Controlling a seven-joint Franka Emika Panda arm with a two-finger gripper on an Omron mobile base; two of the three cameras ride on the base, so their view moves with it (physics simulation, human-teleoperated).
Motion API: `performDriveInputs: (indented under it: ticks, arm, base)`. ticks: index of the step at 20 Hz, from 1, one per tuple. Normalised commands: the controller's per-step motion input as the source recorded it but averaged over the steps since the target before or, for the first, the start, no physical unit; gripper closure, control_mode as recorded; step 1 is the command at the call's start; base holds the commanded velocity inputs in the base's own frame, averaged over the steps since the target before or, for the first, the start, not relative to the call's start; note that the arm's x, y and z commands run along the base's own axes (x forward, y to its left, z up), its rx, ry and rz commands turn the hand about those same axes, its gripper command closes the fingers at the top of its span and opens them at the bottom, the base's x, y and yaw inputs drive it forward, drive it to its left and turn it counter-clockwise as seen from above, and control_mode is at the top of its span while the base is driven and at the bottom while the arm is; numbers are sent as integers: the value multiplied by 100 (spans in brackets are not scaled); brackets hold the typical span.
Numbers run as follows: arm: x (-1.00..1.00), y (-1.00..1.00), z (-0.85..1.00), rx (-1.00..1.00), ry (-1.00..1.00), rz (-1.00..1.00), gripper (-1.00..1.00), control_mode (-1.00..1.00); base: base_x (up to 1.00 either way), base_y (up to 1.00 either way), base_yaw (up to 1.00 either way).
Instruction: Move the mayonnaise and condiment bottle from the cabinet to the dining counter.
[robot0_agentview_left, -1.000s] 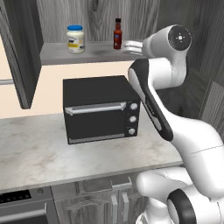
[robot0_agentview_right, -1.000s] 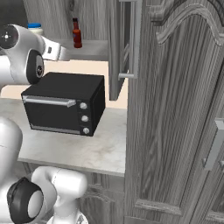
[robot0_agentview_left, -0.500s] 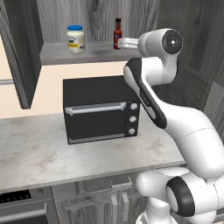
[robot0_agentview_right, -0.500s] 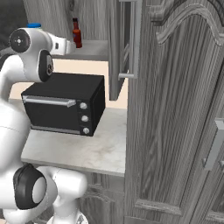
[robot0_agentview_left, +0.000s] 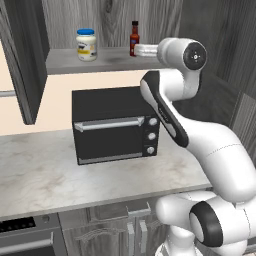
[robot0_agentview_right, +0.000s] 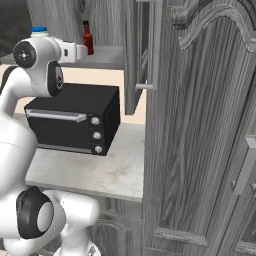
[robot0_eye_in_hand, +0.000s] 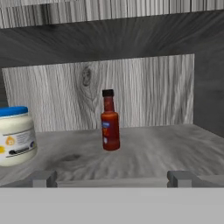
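Note:
On the grey shelf (robot0_eye_in_hand: 153, 151) of the open cabinet (robot0_agentview_left: 22, 60) stands the slim dark red condiment bottle (robot0_eye_in_hand: 110, 127), upright, with a black cap. The mayonnaise (robot0_eye_in_hand: 16, 136) is a whitish jar with a blue lid, further left on the same shelf. My gripper (robot0_eye_in_hand: 112, 178) is open at the shelf's front edge. Its fingertips (robot0_eye_in_hand: 43, 178) stand wide apart, level with the bottle and short of it, with nothing between them. In the left base view the hand (robot0_agentview_left: 142, 50) reaches in just right of the bottle (robot0_agentview_left: 134, 39), and the jar (robot0_agentview_left: 86, 45) sits apart. The dining counter is out of view.
A black oven (robot0_agentview_left: 115, 125) sits on the marble worktop (robot0_agentview_left: 45, 175) right under the shelf. The cabinet's open door (robot0_agentview_right: 142, 50) with its bar handle hangs to the right of the hand. A tall wood-grain door (robot0_agentview_right: 200, 130) stands close on the right.
The arm has lifted and pushed the hand further in toward the shelf and the red bottle. The gripper has stayed open, and bottle and jar have not moved.

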Motion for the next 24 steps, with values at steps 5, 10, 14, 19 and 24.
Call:
performDriveInputs:
  ticks: [5,10,14,19,24]
  arm:
    - [0,0,0,0,0,0,-100,-100]
    - [9,5,0,0,0,0,-100,-100]
    - [29,22,0,0,0,0,-100,-100]
    - [33,6,6,0,1,0,-100,-100]
    - [45,-1,18,0,2,0,-100,-100]
  base:
    - [0,0,0]
    - [0,0,0]
    - [0,0,0]
    - [0,0,0]
    - [0,0,0]
